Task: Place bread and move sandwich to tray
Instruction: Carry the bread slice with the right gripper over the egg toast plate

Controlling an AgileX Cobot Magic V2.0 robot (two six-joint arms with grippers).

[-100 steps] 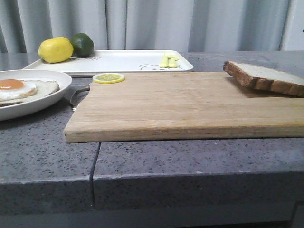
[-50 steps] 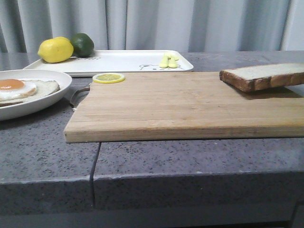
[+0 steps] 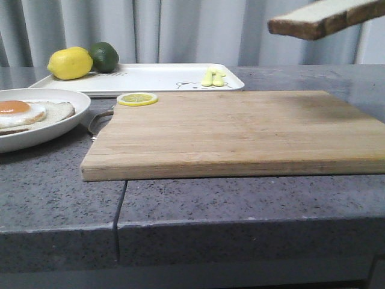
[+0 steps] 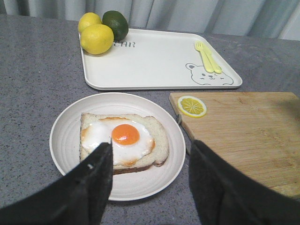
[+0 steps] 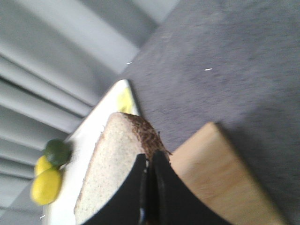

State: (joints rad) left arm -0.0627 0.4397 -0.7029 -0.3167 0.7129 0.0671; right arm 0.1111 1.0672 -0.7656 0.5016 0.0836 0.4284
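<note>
The bread (image 3: 328, 16) hangs tilted in the air at 1 o'clock above the board (image 3: 234, 132), pinched at its crust by the right gripper (image 5: 149, 176). At 9 o'clock, the sandwich (image 4: 122, 140) sits on its plate (image 4: 63, 131), the left gripper (image 4: 150, 166) half open above it. Beyond, at 11 o'clock, the tray (image 3: 150, 78) carries a lemon (image 3: 70, 63) and lime (image 3: 104, 56).

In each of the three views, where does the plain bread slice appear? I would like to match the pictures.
Front view: the bread is at the top right, in the air above the cutting board.
Left wrist view: it is not in the picture.
Right wrist view: it is at the lower centre, clamped by the right gripper.
Shared landmark: the white tray with the lemons.
</note>
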